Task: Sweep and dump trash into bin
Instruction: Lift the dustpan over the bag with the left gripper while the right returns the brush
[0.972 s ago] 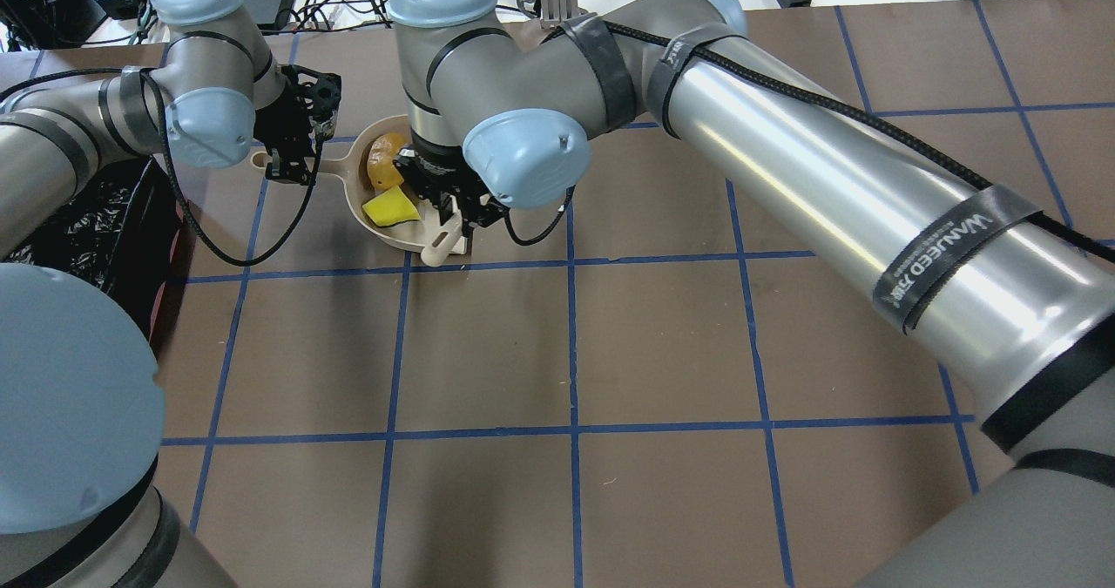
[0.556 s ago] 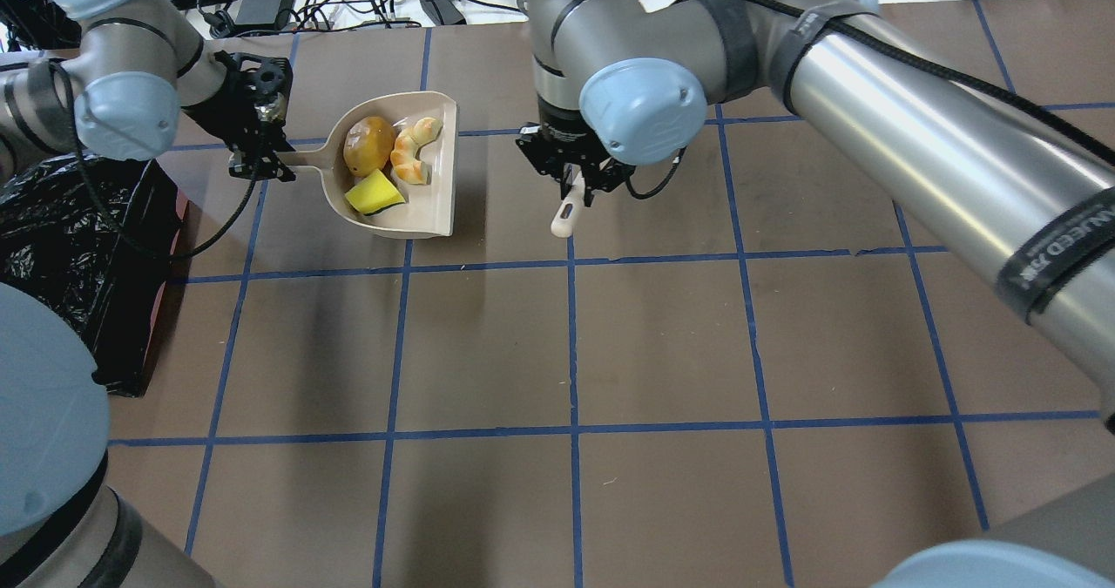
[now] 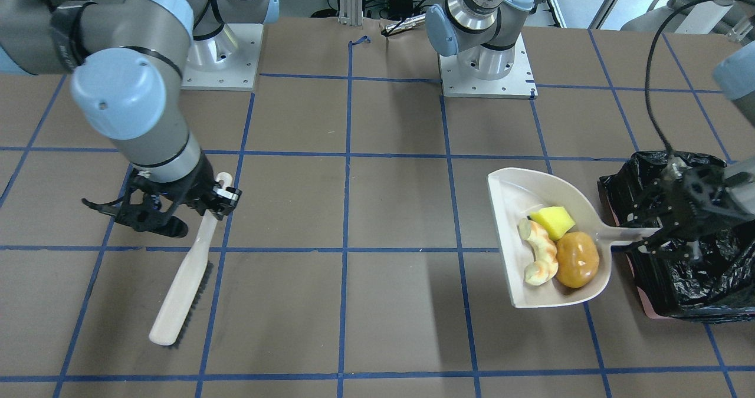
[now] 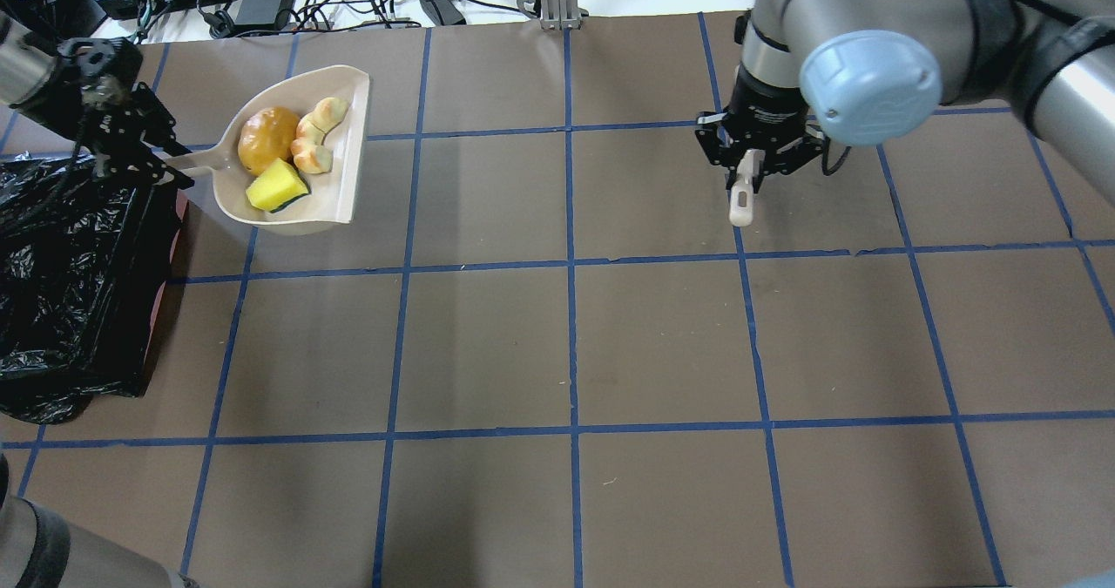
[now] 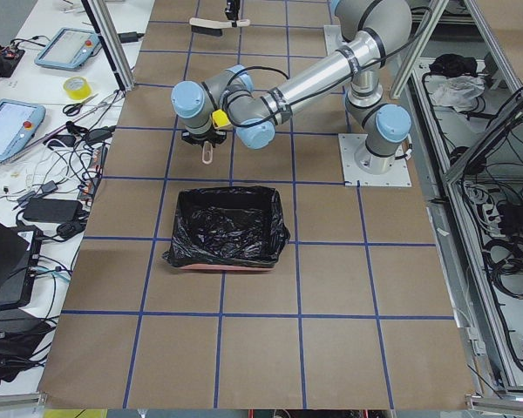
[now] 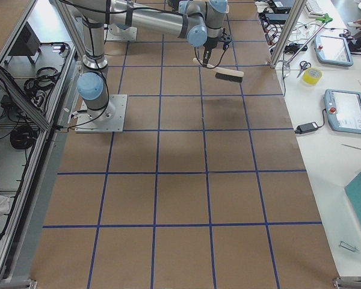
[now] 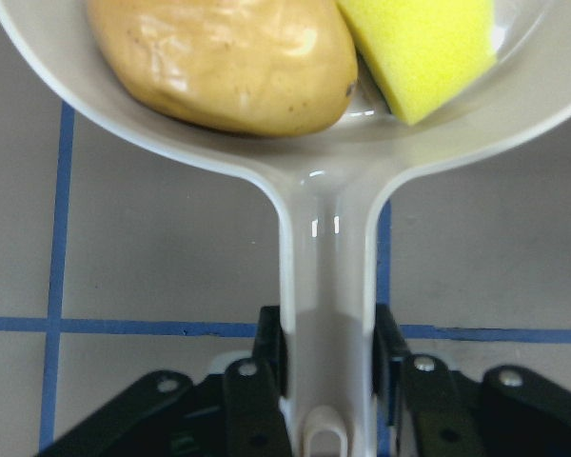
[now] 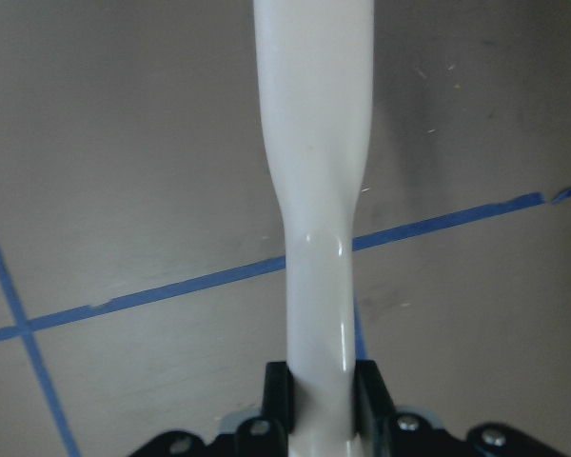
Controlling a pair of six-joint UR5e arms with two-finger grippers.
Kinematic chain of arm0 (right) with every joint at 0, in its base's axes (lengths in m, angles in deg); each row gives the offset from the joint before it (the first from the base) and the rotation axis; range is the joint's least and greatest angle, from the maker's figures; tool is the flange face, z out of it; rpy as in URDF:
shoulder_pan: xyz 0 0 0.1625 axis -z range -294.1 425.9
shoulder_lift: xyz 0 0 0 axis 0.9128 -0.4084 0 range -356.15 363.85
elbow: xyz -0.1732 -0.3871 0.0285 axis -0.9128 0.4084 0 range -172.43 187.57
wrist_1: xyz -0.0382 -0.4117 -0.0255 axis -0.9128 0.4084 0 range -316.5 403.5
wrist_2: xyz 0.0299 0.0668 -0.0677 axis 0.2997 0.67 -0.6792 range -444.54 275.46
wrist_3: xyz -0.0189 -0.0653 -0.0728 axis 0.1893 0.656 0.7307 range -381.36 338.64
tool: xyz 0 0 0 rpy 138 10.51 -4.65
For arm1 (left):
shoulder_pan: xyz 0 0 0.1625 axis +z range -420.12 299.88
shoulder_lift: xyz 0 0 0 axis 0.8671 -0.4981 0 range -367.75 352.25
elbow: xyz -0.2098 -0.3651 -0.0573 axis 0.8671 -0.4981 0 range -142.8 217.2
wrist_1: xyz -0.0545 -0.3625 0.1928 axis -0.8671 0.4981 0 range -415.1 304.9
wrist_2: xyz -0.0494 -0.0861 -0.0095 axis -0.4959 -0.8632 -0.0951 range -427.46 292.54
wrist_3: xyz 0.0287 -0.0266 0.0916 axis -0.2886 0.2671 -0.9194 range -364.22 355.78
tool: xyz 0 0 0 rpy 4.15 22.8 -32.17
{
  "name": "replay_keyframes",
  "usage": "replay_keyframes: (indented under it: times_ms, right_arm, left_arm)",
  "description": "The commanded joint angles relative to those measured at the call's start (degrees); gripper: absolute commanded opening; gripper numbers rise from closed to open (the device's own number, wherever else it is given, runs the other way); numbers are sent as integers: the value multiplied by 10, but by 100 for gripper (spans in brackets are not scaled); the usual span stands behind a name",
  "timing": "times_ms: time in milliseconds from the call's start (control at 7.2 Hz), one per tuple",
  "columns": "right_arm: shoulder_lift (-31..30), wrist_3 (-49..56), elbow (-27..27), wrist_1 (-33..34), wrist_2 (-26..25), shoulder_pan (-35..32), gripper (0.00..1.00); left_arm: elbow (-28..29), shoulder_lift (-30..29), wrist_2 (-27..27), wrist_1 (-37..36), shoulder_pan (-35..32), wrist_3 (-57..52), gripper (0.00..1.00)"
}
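loaded dustpan held beside the bin

the left gripper (image 4: 165, 162) is clamped on the handle of the beige dustpan (image 4: 355, 135), just beside the bin (image 4: 78, 283). the potato lump (image 4: 268, 139), croissant piece (image 4: 315, 135) and yellow sponge (image 4: 276, 185) lie in the pan, outside the bin. well apart from the bin, the right gripper (image 4: 749, 170) pinches the brush (image 3: 180, 292) by its handle.

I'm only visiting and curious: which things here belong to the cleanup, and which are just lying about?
In the job: dustpan, brush, potato-like lump, bread piece, sponge, bin.
Lying about: tape roll, scissors, control tablet, cables.
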Motion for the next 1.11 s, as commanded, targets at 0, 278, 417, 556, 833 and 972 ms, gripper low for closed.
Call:
replay_keyframes:
  times_ms: [0,278,417,556,833,972]
  right_arm:
    - [-10,163,-21,0,2,114,0]
    - [-9,252,-49,38,2,162,0]
    - [-5,282,-68,68,3,183,0]
    - [-5,323,-78,88,2,200,0]
    - [14,339,-79,115,2,215,0]
    - [33,368,-79,128,9,223,0]
  left_arm:
    - [83,3,42,113,94,-81,0]
    - [116,-14,105,100,153,-174,0]
    - [142,-18,145,77,166,-190,0]
    - [160,-27,183,56,169,-193,0]
    - [162,-30,242,-19,171,-237,0]
    - [162,-32,272,-56,180,-239,0]
